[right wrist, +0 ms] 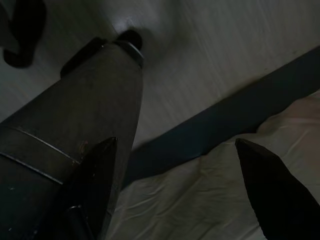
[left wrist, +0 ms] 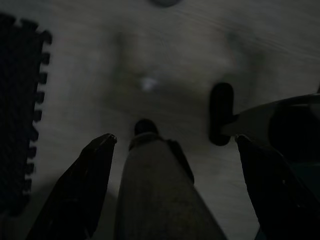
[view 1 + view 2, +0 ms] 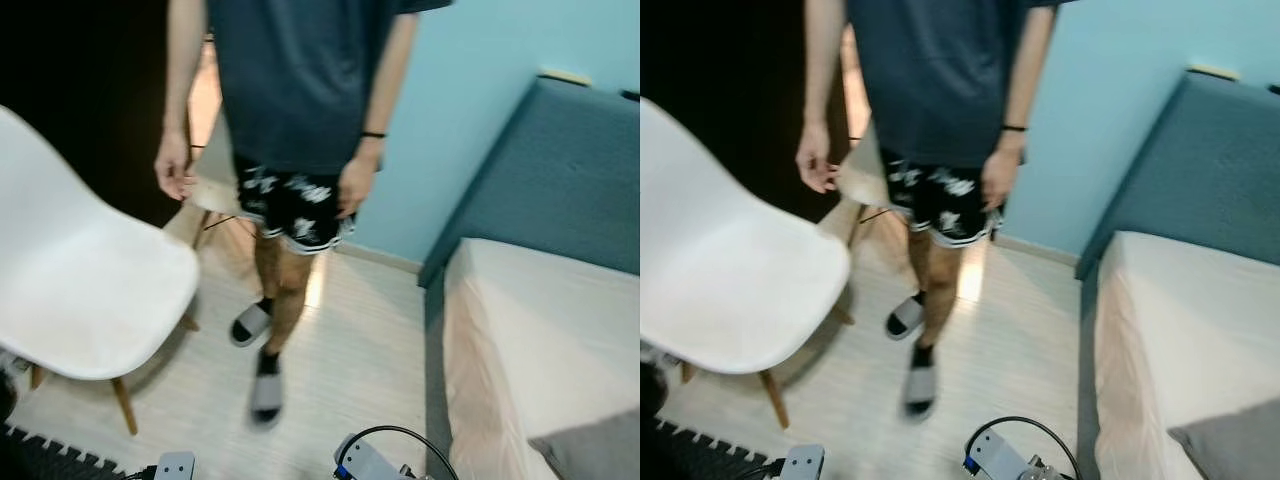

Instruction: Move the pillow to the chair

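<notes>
Leftmost in the head views stands a white moulded plastic chair [image 3: 85,285] on slim wooden legs, its seat bare, with the toothed edge of a dark foam floor mat [image 3: 50,458] just below it at the bottom of the frame. Beside the chair, toward the middle, a person in a dark blue T-shirt and black patterned shorts [image 3: 290,120] stands on the pale wooden plank floor [image 3: 350,370], wearing grey slide sandals over dark socks, with arms hanging down and a black band on one wrist. Behind the person rises a light blue wall [image 3: 480,90]. To the right lies a bed [image 3: 540,340] with a cream sheet and a blue-grey upholstered headboard [image 3: 560,170]. The grey fabric pillow [image 3: 595,450] rests on the bed at its near corner, at the lower right of the frame, well apart from the chair. The left gripper [image 2: 175,142] hangs over the floor with its two black fingers spread wide, holding nothing, the robot's own leg showing between them. The right gripper [image 1: 175,145] likewise hangs with its fingers parted and empty, above the bed's edge where the cream sheet meets the dark frame.
</notes>
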Robot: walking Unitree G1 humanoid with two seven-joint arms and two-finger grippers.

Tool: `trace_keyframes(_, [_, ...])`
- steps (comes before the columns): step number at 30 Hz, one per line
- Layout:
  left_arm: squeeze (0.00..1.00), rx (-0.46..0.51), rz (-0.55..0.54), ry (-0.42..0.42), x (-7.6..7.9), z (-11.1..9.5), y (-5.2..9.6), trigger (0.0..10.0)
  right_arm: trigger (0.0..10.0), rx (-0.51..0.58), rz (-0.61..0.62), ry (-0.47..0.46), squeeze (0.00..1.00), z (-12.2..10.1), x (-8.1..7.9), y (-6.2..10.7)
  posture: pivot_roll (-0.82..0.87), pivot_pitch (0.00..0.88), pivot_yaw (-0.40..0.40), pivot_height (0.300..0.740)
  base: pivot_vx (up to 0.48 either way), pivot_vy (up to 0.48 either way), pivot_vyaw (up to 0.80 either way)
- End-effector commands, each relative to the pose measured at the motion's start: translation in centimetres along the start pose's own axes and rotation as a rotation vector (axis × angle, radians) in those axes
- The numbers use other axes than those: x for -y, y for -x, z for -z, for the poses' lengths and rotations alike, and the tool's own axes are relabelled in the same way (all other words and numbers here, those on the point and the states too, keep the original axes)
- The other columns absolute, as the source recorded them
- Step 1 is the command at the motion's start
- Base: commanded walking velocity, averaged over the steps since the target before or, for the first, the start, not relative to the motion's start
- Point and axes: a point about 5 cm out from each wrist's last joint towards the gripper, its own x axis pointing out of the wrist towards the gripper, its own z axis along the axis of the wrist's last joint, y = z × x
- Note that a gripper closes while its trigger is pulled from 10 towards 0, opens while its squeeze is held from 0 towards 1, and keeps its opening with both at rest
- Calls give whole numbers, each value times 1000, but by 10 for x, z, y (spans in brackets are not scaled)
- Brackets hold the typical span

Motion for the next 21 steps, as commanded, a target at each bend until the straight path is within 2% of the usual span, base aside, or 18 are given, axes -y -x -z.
trace_keyframes(1, [0,-27,12,-10,5,7,1,10000,10000,-50,-56,-16,0,14,-11,-3,117,16,-114,740,0,0,-712])
trace_keyframes(21, [0,-16,11,1,4,7,1,10000,10000,-30,4,-14,0,12,-6,-2,124,16,-117,740,0,0,-715])
